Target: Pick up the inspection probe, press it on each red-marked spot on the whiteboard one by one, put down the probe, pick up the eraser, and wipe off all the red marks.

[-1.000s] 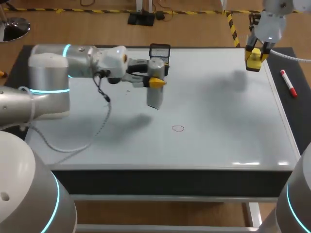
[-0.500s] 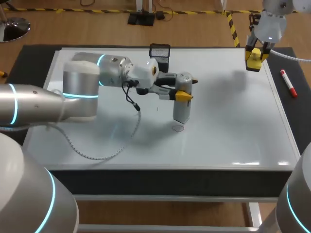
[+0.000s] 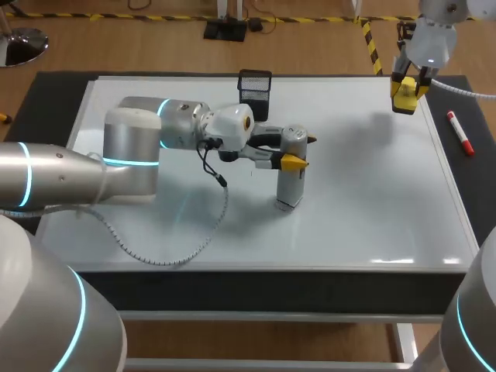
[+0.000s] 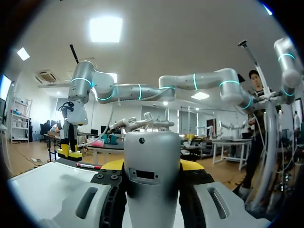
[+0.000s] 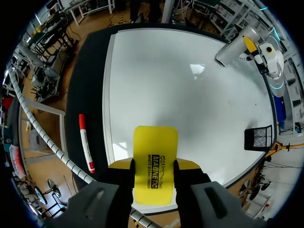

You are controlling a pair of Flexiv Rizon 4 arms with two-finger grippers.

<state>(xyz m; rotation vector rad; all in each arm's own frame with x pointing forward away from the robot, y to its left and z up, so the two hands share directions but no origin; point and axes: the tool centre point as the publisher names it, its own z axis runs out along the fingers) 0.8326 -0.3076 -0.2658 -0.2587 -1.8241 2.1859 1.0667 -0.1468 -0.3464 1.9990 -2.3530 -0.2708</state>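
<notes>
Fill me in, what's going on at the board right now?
The left gripper is shut on the silver inspection probe, held upright with its lower end apparently on the whiteboard near the middle. The right gripper holds the yellow eraser above the board's far right corner. A red marker lies off the board's right edge.
</notes>
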